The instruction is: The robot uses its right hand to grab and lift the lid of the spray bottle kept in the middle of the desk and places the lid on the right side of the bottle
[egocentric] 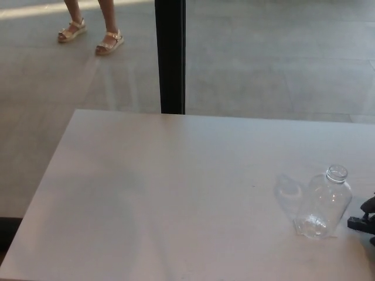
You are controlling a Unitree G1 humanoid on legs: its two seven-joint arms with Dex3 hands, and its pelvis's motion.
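Looking down from the robot's head, we see a clear plastic bottle standing on the white table, its open neck bare and no lid or spray head visible on it or anywhere beside it. Just right of the bottle, at the picture's edge, a dark sliver of the right hand shows, near the bottle but apart from it; so little of it is in view that we cannot tell how far its fingers are spread or whether it holds anything. We see no part of the left hand. Far beyond the bottle, past a black post behind the table, a person's sandalled feet cross the grey floor. We judge the task hard to place: the neck is already uncovered, yet no lid lies to the right of the bottle, so the set-down, if any lid exists, remains undone.
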